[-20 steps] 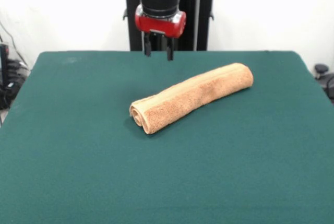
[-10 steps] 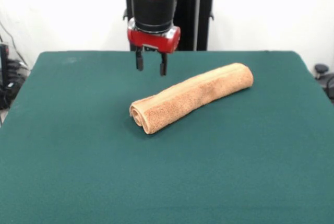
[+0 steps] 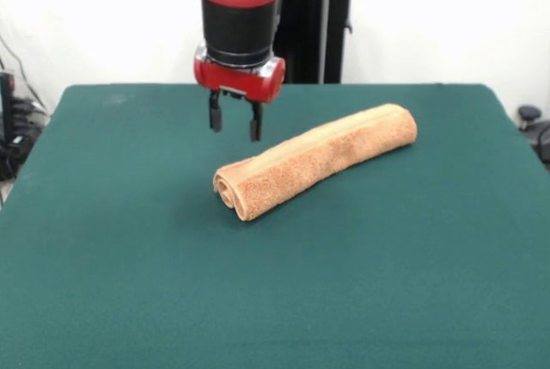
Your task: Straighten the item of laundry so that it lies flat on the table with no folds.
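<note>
Gripper (image 3: 233,124), fingers spread, hovers above the rolled towel (image 3: 314,159); approach step, next descend onto its near coiled end.

Robot lab: green-felt test table (image 3: 103,283), pedestal-mounted arm (image 3: 236,16), bare white wall (image 3: 447,16).

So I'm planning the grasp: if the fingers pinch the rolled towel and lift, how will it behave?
The towel is soft terry, so it will probably sag rather than stay stiff. Rolled into a tube on the table, it may roll if nudged sideways. The spiral end suggests loose layers, so the open gripper might lift only the outer wrap, partly unrolling it.
</note>
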You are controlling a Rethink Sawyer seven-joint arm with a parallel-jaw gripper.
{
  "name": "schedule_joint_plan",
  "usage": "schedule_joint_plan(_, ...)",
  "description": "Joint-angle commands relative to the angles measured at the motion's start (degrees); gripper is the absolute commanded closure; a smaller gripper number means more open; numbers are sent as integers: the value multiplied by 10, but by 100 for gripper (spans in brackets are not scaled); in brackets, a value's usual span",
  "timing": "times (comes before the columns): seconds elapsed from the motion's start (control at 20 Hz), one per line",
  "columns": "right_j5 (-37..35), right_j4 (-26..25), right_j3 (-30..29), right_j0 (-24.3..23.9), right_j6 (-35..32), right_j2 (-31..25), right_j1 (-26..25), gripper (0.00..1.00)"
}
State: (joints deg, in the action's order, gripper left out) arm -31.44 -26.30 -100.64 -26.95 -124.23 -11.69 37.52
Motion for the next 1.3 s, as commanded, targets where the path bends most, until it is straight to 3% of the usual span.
schedule_joint_plan(0.05, -45, 11, 52, 28, 31, -54, -62, 0)
schedule_joint_plan(0.85, 16, -9, 68, 45, 0, -32, -130, 0)
schedule_joint_plan(1.3, 26, -9, 75, 52, -10, -26, -140, 0)
